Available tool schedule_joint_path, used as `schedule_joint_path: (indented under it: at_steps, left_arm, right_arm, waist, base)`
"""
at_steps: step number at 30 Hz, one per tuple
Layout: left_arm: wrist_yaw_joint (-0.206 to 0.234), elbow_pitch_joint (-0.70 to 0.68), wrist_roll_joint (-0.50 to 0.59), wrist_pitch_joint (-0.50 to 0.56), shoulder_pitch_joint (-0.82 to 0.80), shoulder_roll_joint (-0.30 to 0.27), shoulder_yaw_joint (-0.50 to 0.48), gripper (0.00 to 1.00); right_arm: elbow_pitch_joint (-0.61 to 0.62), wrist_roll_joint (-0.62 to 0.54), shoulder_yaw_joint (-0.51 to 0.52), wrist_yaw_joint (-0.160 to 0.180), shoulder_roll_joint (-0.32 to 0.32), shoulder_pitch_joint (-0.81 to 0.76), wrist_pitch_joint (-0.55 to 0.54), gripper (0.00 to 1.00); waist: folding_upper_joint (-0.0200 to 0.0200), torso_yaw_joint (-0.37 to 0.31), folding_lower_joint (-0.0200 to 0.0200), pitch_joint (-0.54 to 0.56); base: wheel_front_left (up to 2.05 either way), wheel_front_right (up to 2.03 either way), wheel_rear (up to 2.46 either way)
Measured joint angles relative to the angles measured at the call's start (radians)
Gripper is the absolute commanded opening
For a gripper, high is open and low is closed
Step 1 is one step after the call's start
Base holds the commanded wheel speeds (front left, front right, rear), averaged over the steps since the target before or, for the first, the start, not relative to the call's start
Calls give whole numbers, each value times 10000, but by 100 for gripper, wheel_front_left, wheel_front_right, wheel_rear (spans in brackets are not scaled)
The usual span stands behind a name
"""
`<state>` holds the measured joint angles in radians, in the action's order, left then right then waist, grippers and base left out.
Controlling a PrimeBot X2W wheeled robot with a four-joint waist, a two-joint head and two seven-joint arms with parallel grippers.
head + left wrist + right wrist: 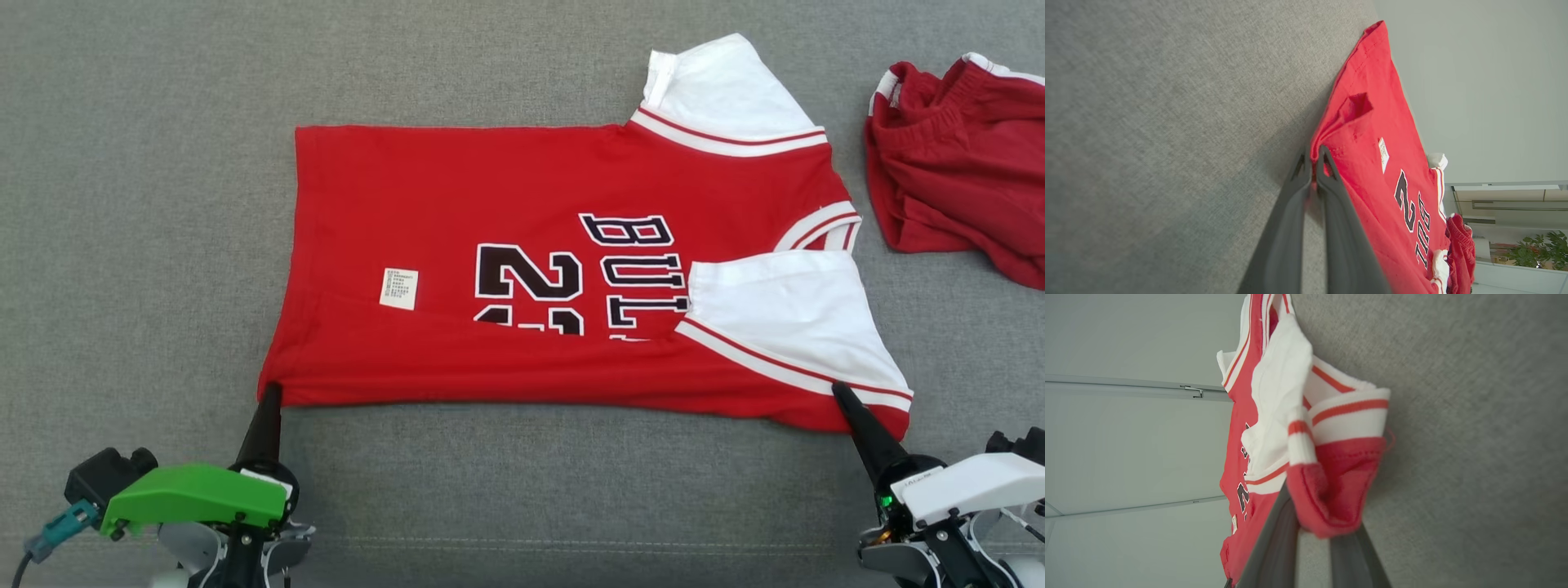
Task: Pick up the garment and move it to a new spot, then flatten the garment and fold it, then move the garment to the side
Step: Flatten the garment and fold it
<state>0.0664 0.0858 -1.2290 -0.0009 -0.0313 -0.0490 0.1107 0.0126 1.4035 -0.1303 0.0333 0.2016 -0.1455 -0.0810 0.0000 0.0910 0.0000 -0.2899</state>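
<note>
- Red jersey point(490, 180) lies half-folded on the grey bench point(147, 204).
- Left tool point(270, 394) clamps its hem corner; right tool point(842, 398) clamps the sleeve-side corner.
- Uneven pulling could slip the thin cloth free, skewing the fold.

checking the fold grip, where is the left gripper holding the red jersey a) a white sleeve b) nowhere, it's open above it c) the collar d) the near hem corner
d: the left gripper is shut on the red jersey at its near hem corner, with the cloth pinched there in the left wrist view.
</note>
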Motion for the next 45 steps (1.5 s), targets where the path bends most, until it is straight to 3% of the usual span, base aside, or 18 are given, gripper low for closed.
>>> schedule_joint_path:
  at_steps: [12,19,20,21,25,26,36,39,42,44,45]
  left_arm:
    - [192,-671,10,-100,794,-10,190,0]
    - [295,-995,121,-100,1104,-13,324,0]
    - [303,-986,121,-84,1147,-13,362,0]
    - [305,-959,123,-65,1155,-15,426,0]
    - [314,-836,201,84,1195,-21,610,0]
    - [322,-790,213,86,1198,-21,606,1]
    - [405,-612,301,86,1505,-40,522,11]
    - [407,-583,456,77,1523,-58,499,26]
    - [408,-579,623,73,1523,-79,474,34]
    - [408,-579,652,73,1516,-111,468,47]
    - [410,-579,681,73,1489,-136,468,60]
  right_arm:
    - [826,54,-58,6,44,-1083,0,0]
    - [1049,-54,-19,142,495,-1124,-184,0]
    - [1016,-54,-19,217,543,-1125,-213,6]
    - [955,-58,-29,234,570,-1126,-244,25]
    - [780,-184,-117,318,709,-1156,-376,49]
    - [779,-228,-142,378,719,-1156,-399,100]
    - [652,-506,0,493,932,-1291,-397,100]
    - [646,-508,27,495,945,-1300,-385,100]
    - [652,-514,79,569,963,-1300,-336,100]
    - [704,-594,102,569,988,-1300,-326,100]
    - [765,-658,111,569,1022,-1299,-293,100]
  waist:
    - [0,19,0,136]
    - [0,-2,0,172]
    - [0,-2,0,176]
    - [0,0,0,180]
    - [0,35,0,219]
    - [0,39,0,223]
    - [0,20,0,250]
    - [0,15,0,255]
    - [0,17,0,257]
    - [0,20,0,255]
    - [0,22,0,254]
  base:
    - [0,0,0]
    - [0,0,0]
    - [0,0,0]
    - [0,0,0]
    - [0,0,0]
    - [0,0,0]
    - [0,0,0]
    - [0,0,0]
    - [0,0,0]
    - [0,0,0]
    - [0,0,0]
